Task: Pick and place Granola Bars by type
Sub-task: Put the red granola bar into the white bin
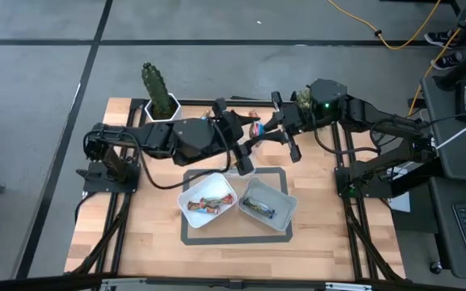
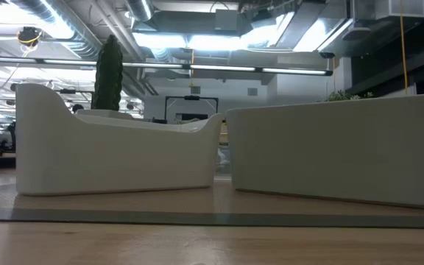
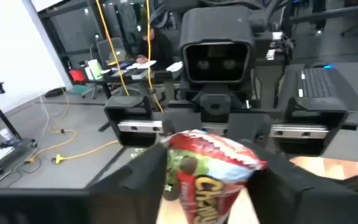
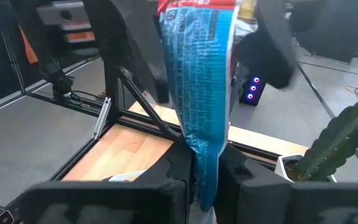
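Note:
A granola bar (image 1: pixel 256 128) hangs in the air between my two grippers, above the far edge of the two tubs. In the left wrist view its front (image 3: pixel 213 171) is red and green with yellow lettering. In the right wrist view its back (image 4: pixel 197 81) is blue with fine print. My left gripper (image 1: pixel 247 133) comes from the table's left and my right gripper (image 1: pixel 264 128) from the right; they face each other, the right shut on the bar, the left still closing on it. The low view shows neither gripper. My left gripper has the bar between its two fingers (image 3: pixel 148 177), which are closing on the bar's two long edges (image 3: pixel 173 174). The fingers come nearly level from the table's left. The bar is lifted clear of the table. My right gripper pinches the bar's narrow end (image 4: pixel 204 165) between its two fingers. They come nearly level from the table's right, along the bar. The bar stretches away from them toward the left gripper's fingers (image 4: pixel 272 37), clear of the table.
Below the grippers a white tub (image 1: pixel 186 202) holds several wrapped bars and a grey tub (image 1: pixel 285 212) holds one; both stand on a grey mat. A cactus in a white pot (image 1: pixel 160 93) stands at the far left. Bare wood lies toward the near edge.

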